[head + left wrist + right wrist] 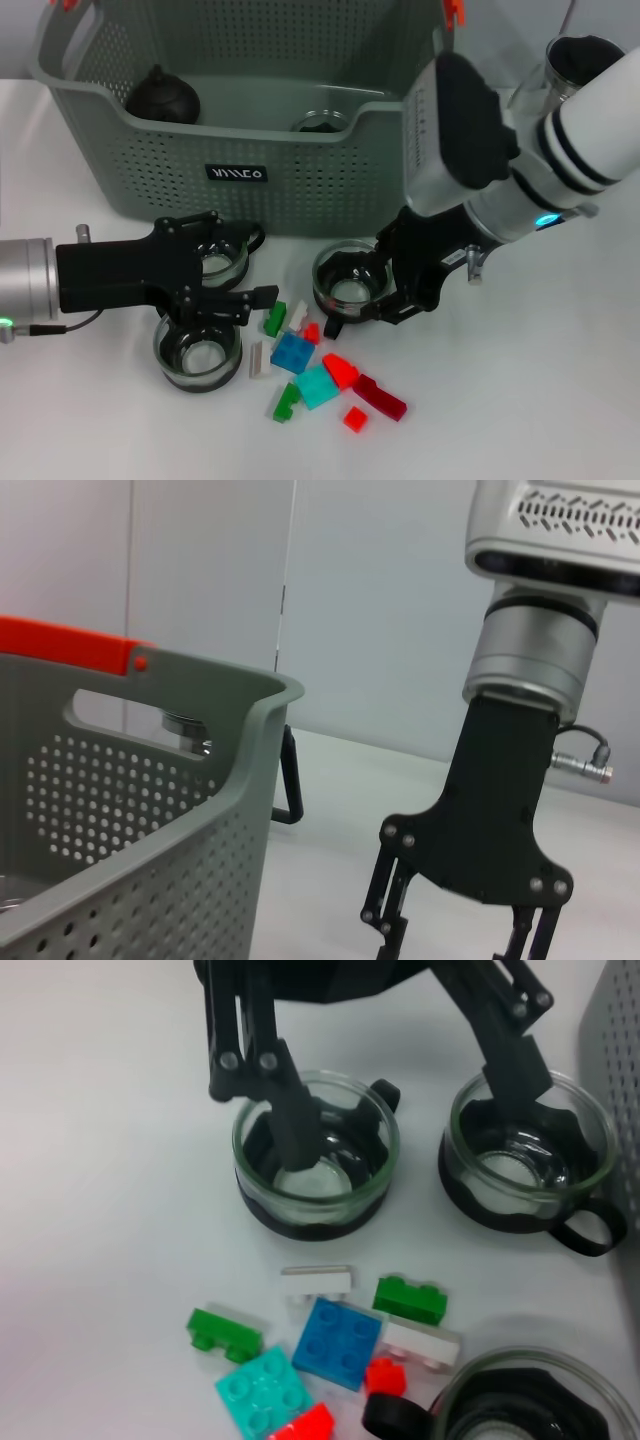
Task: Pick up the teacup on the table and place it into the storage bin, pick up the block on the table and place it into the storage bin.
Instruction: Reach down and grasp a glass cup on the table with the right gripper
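In the head view, the teacup pick is judged to be in hand: the right gripper (375, 290) is set at the rim of a clear glass teacup with a black base (345, 283) just in front of the large grey-green perforated plastic storage bin (250, 165), its jaws apparently parted, so closure and a lift over the bin wall are called for next. In the left wrist view, only the right arm's black fingers (385, 920) beside the bin are shown. In the right wrist view, the left gripper (400, 1065) is seen spread open across two further glass teacups (315, 1165), one finger dipping inside, beside the coloured plastic blocks (335, 1335).
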`<state>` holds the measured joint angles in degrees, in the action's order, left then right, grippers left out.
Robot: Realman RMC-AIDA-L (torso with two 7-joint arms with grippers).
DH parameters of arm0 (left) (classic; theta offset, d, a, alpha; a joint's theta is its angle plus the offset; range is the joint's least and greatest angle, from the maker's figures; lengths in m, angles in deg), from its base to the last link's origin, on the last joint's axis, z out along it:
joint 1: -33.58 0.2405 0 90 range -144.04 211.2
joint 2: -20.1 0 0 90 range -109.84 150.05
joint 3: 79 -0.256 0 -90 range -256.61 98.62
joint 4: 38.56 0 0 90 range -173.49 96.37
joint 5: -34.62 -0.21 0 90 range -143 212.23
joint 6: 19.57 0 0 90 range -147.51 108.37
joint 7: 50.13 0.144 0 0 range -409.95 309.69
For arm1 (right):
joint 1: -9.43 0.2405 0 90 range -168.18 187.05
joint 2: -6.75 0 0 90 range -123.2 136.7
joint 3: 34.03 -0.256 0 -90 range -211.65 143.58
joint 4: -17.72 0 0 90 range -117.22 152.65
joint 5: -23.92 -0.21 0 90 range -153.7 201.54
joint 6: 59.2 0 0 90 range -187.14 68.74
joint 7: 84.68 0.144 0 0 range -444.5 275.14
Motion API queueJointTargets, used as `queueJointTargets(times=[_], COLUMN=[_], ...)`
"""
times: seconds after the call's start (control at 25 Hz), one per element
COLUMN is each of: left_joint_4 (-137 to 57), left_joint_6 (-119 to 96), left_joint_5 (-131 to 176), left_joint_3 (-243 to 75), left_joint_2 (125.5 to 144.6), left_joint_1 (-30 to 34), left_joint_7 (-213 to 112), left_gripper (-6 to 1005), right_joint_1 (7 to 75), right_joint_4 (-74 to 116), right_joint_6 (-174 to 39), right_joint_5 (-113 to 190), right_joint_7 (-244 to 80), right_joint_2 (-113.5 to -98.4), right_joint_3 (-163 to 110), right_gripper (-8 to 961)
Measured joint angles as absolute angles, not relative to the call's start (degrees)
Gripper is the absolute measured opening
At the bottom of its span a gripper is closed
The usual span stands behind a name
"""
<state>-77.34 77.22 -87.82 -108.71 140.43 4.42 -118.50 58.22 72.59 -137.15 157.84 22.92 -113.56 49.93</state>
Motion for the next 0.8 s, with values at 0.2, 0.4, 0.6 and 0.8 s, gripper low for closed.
queueJointTargets(times=[0.2,0.4,0.6,0.8], left_joint_4=[-77.2,-77.24,-77.14,-77.06], left_joint_6=[77.21,77.37,77.38,77.37], left_joint_5=[-87.66,-87.32,-87.29,-87.28], left_joint_3=[-108.43,-108.35,-107.92,-107.82], left_joint_2=[140.43,140.42,140.49,140.51], left_joint_1=[4.6,4.93,5.02,5.02], left_joint_7=[-118.5,-118.5,-118.5,-118.5], left_gripper=[910,910,909,909], right_joint_1=[58.66,59.05,60.18,60.95], right_joint_4=[72.38,71.83,69.18,67.04], right_joint_6=[-135.4,-134.37,-132.26,-128.63], right_joint_5=[157.91,158.32,158.55,158.57], right_joint_7=[23.12,23.35,23.45,23.46], right_joint_2=[-113.57,-113.6,-113.7,-113.85], right_joint_3=[53.04,55.14,57.54,59.97], right_gripper=[610,610,610,610])
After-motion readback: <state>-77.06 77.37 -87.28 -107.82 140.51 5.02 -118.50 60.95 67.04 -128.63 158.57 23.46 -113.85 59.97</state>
